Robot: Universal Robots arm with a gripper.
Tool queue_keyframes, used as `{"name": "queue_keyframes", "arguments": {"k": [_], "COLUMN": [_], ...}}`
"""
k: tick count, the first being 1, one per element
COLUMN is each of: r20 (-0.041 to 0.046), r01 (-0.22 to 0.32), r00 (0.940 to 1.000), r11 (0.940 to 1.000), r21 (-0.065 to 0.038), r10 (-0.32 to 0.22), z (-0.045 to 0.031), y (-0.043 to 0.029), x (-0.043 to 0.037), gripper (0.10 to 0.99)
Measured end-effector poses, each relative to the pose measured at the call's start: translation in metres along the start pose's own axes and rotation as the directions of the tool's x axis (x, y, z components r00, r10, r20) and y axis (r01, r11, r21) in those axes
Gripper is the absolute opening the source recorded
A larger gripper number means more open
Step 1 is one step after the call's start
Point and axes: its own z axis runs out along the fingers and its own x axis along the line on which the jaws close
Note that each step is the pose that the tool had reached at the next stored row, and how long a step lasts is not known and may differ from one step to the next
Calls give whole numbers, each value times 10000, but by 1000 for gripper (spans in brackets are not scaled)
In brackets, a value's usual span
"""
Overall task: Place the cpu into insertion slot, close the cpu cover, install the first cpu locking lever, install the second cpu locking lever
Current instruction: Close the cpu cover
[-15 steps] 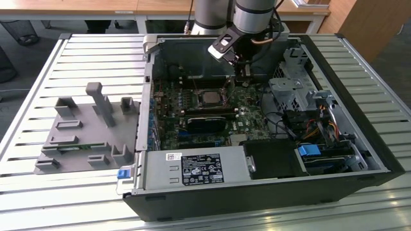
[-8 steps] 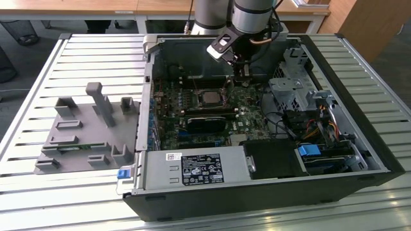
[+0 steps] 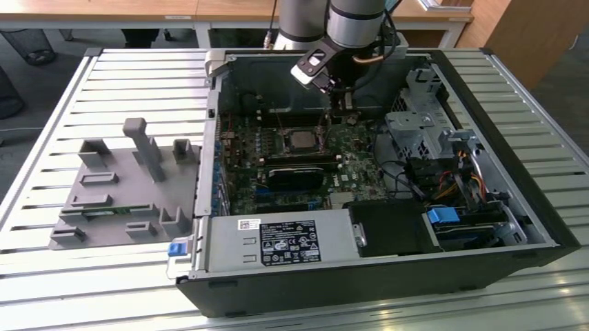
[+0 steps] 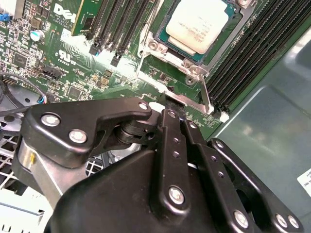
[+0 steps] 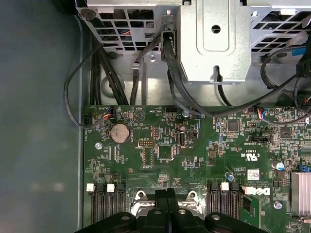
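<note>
The claw [image 4: 171,108], shut, sat at the edge of the cpu cover [image 4: 154,51] in the second wrist view, with the cpu [image 4: 197,26] seated within and memory slots [image 4: 243,53] flanking. The exterior view showed the computer case [image 3: 368,293] walling it in.

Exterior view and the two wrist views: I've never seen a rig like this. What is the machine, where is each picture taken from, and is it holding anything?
The machine is a single robot arm ending in a two-fingered hand. The exterior view looks from off the arm at an open computer case lying on a slatted metal table, with a grey fixture beside it on the exterior view's left. Both wrist views come from cameras riding on the arm, looking past the hand at the green circuit board. In the second wrist view the cpu lies flat on the board, framed by the metal cpu cover. The hand's fingers are shut, tips at the cover's edge; whether they pinch anything, I cannot tell.
</note>
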Motion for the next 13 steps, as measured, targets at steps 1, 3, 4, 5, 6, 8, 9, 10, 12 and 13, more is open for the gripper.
{"name": "queue_keyframes", "arguments": {"k": [1, 3, 4, 5, 6, 8, 9, 10, 12, 13], "r20": [0, 0, 0, 0, 0, 0, 1, 1, 0, 0], "r01": [0, 0, 0, 0, -1, 0, 0, 0, 0, 0], "r00": [10000, 10000, 10000, 10000, 10000, 10000, 10000, 10000, 10000, 10000], "r11": [10000, 10000, 10000, 10000, 10000, 10000, 10000, 10000, 10000, 10000], "r21": [0, 0, 0, 0, 0, 0, 0, 0, 0, 0], "r10": [0, 0, 0, 0, 1, 0, 0, 0, 0, 0], "z": [0, 0, 0, 1, 2, 2, 2, 3, 5, 7], "y": [-1, -3, -56, -101, -103, -107, -109, -112, -117, -119], "x": [0, 0, -1, -2, -2, -2, -2, -2, -2, -2], "gripper": [106, 106, 106, 106, 106, 106, 106, 106, 106, 106]}}
